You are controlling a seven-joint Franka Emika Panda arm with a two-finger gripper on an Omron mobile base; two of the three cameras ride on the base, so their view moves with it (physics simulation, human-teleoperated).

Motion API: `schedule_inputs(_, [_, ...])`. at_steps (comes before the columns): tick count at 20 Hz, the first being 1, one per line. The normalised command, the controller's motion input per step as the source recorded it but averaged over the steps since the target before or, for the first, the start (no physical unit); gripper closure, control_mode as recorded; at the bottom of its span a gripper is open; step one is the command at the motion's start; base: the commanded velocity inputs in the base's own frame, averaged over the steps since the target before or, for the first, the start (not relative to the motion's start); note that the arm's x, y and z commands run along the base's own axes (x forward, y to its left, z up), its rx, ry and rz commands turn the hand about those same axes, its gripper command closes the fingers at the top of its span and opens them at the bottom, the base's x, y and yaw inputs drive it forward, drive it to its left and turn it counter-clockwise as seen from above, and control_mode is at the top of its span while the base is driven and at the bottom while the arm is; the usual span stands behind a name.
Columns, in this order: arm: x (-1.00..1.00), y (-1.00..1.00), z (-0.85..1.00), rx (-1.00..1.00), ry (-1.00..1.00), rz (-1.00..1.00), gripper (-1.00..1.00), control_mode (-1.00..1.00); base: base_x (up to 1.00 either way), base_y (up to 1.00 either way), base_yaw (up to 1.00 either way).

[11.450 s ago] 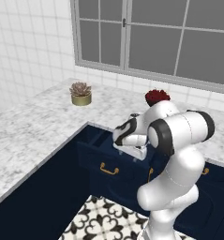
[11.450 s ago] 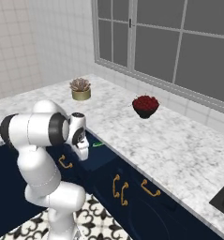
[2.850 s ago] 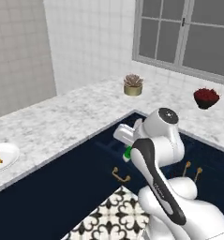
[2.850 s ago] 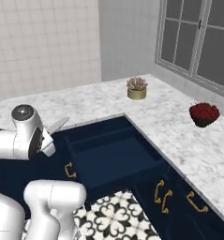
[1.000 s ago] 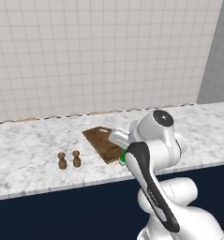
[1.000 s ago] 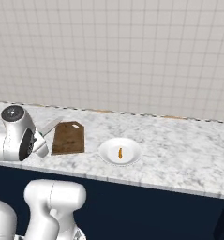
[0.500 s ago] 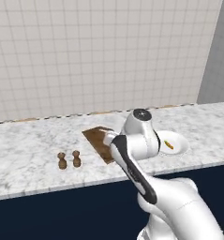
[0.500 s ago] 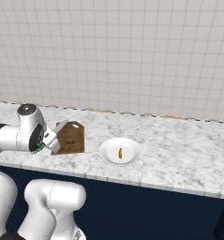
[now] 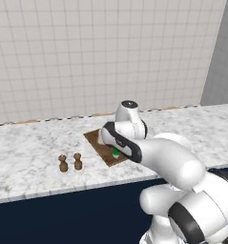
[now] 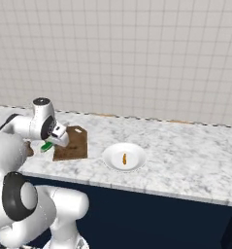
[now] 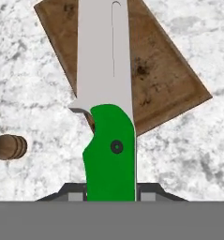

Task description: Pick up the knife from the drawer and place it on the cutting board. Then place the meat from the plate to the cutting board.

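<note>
Claw [image 10: 53, 142]: clamped on the knife [image 11: 106, 112] by its green handle, and since half a second ago moved a little, still over the cutting board [image 10: 71, 144], blade lying across the wood in the hand view, so the knife looks ready to be lowered and let go. White plate [image 10: 137, 160], beside the board: holds the meat [image 10: 124, 158], untouched. Two brown shakers [image 9: 70, 162]: standing apart on the worktop.

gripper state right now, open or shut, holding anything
Gripper: shut on the knife, gripped by its green handle, blade pointing out over the cutting board.
</note>
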Motion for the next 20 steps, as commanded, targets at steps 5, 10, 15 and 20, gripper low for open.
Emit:
schedule_inputs(5, [0.38, 0.07, -0.52, -0.05, 0.00, 0.09, 1.00, -1.00, 0.00, 0.00, 0.00])
schedule_inputs(10, [0.27, -0.02, -0.47, -0.04, 0.00, 0.03, 1.00, -1.00, 0.00, 0.00, 0.00])
schedule_inputs(15, [0.52, 0.00, -0.19, -0.02, 0.03, 0.00, 1.00, -1.00, 0.00, 0.00, 0.00])
schedule_inputs(20, [0.48, 0.00, -0.27, -0.03, 0.02, 0.00, 1.00, -1.00, 0.00, 0.00, 0.00])
